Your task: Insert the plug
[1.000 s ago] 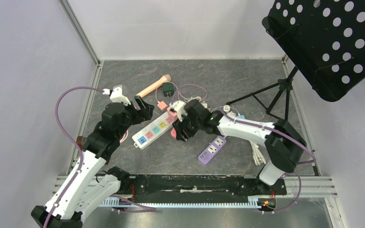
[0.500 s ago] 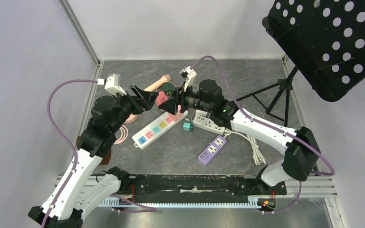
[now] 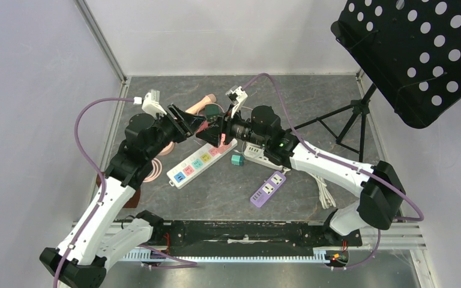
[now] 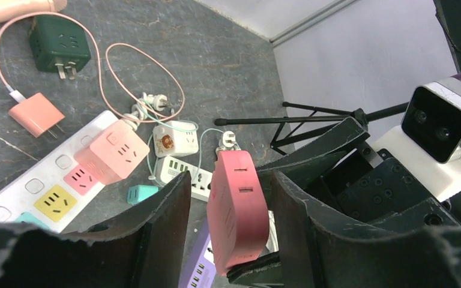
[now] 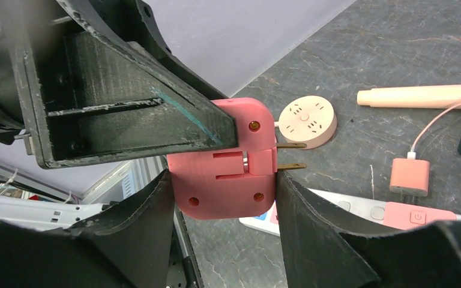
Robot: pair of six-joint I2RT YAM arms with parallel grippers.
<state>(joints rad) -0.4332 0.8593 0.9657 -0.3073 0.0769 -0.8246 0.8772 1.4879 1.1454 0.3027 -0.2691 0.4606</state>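
Note:
The plug (image 3: 207,127) is a flat pink block with two brass prongs, held in the air above the far end of the white power strip (image 3: 201,161). My right gripper (image 5: 223,180) is shut on the plug (image 5: 225,183), one finger pressed on each side. My left gripper (image 4: 231,180) straddles the same plug (image 4: 238,210) from the opposite side. Its jaws stand open, with a gap showing between the left finger and the plug. In the top view, the left gripper (image 3: 193,126) and the right gripper (image 3: 214,133) meet tip to tip.
The strip (image 4: 12,201) carries a pink cube adapter (image 4: 113,151). Nearby lie a green adapter (image 4: 59,45), a pink charger (image 4: 36,114), a teal cube (image 3: 236,159), a white strip (image 3: 264,157), a purple strip (image 3: 268,188) and a round socket (image 5: 307,121). A tripod (image 3: 348,120) stands right.
The right gripper lifted the plug off the table and carried it back and left. The left gripper rose to meet it, and its jaws have narrowed around the plug.

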